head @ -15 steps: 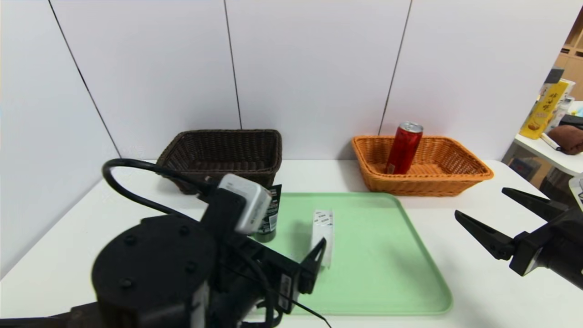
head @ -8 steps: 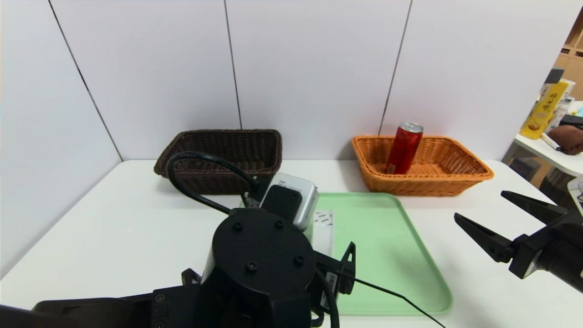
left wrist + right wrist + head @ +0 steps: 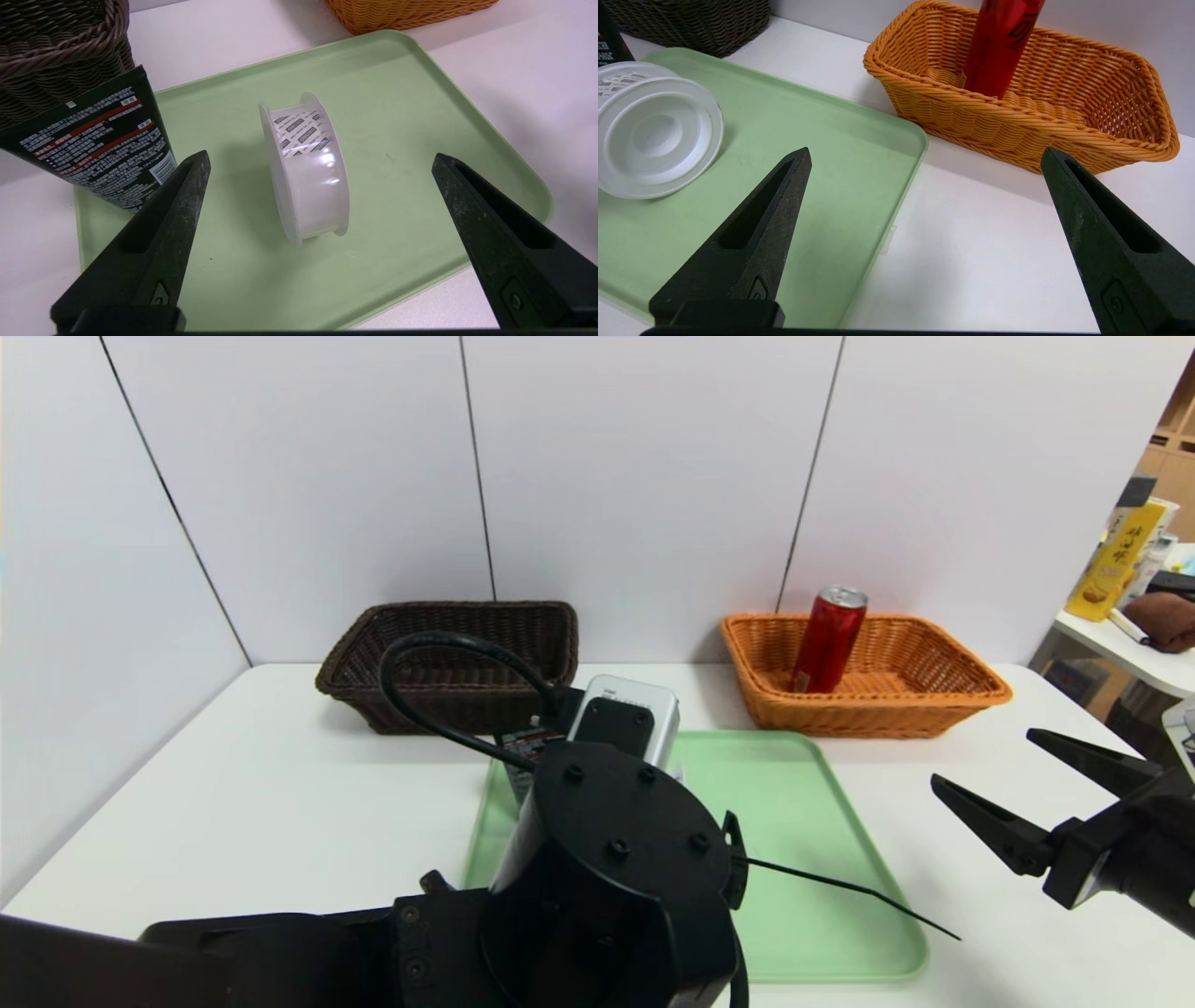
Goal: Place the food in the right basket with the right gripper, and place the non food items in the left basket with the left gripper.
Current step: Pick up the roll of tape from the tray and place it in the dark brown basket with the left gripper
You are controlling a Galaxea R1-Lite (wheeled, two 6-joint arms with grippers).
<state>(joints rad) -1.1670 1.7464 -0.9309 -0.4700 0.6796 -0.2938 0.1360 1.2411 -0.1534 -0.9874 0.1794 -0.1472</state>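
Observation:
The red can (image 3: 829, 639) stands tilted inside the orange right basket (image 3: 868, 714). On the green tray (image 3: 822, 859) a white roll (image 3: 306, 172) stands on its edge beside the black tube (image 3: 98, 149). My left gripper (image 3: 321, 156) hovers open just above and short of the roll, one finger on each side, touching nothing. In the head view my left arm (image 3: 607, 859) hides the roll and most of the tube. The dark brown left basket (image 3: 439, 700) holds nothing I can see. My right gripper (image 3: 984, 756) hangs open and empty over the table right of the tray.
White wall panels close off the back and left. A side table at the far right carries a yellow box (image 3: 1116, 560) and a brown cloth (image 3: 1162, 616). A thin black tie (image 3: 859, 891) sticks out from my left wrist over the tray.
My left arm has swung right and forward over the tray, now covering the roll and most of the tube in the head view. The right arm has not moved.

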